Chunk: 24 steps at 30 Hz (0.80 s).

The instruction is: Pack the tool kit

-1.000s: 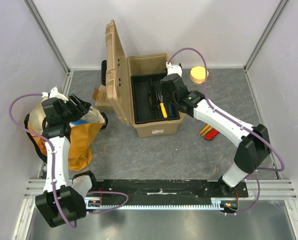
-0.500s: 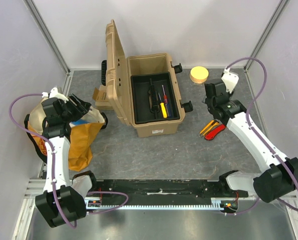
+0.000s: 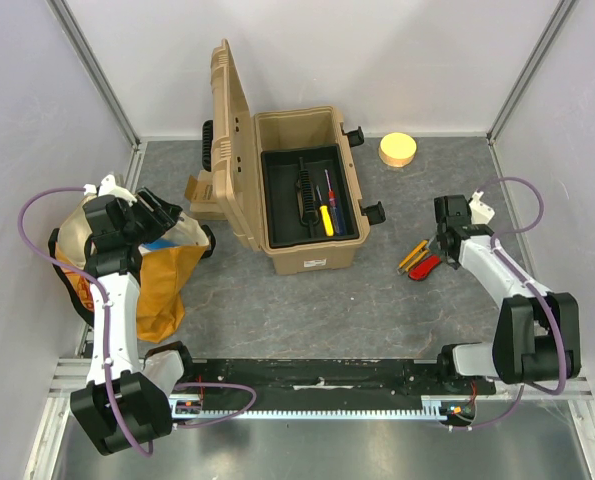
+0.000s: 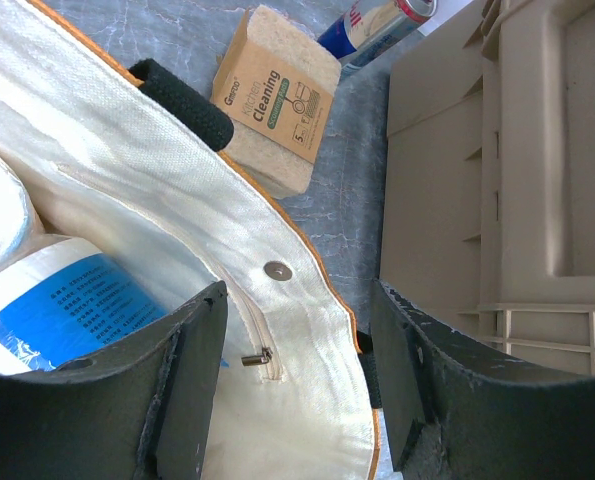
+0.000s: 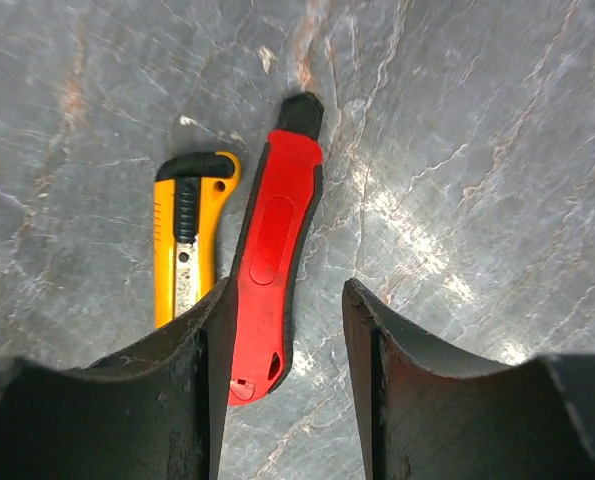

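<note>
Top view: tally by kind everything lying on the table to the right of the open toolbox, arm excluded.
2 utility knives: the yellow utility knife and the red utility knife, lying side by side
1 round tan disc, near the back wall
Total: 3

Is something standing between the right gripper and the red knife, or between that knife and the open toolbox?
Only the yellow knife does, on the toolbox side. The right gripper hangs over the red knife, jaws open. The yellow knife lies close beside it, not across it. Nothing else lies between it and the toolbox.
</note>
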### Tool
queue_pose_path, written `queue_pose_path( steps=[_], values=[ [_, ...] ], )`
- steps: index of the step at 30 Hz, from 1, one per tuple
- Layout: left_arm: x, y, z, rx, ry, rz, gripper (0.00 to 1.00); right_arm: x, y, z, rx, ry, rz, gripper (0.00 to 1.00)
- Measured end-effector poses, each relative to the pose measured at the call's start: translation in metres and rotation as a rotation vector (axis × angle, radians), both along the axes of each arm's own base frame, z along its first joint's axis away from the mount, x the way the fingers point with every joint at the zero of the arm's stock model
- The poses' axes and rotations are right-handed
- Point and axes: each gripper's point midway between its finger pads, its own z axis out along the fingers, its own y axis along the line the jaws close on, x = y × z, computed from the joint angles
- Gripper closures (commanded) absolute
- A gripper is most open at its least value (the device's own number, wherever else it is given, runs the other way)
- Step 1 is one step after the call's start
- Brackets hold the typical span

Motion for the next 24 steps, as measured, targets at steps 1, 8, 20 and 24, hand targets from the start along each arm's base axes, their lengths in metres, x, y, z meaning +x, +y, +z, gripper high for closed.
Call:
queue_pose_path(
  steps=[1, 8, 20, 24],
  values=[
    [0.000, 0.000, 0.000, 0.000, 0.000, 0.000, 0.36, -0.002, 0.000, -0.008, 0.013, 0.015, -0.003, 0.48],
    [0.000, 0.000, 0.000, 0.000, 0.000, 0.000, 0.36, -0.006, 0.004, -0.038, 0.075, 0.059, -0.011, 0.48],
    [0.000, 0.000, 0.000, 0.000, 0.000, 0.000, 0.36, 0.008, 0.007, -0.057, 0.109, 0.046, -0.011, 0.51],
    [0.000, 0.000, 0.000, 0.000, 0.000, 0.000, 0.36, 0.013, 0.011, -0.060, 0.129, 0.037, -0.005, 0.60]
  ],
)
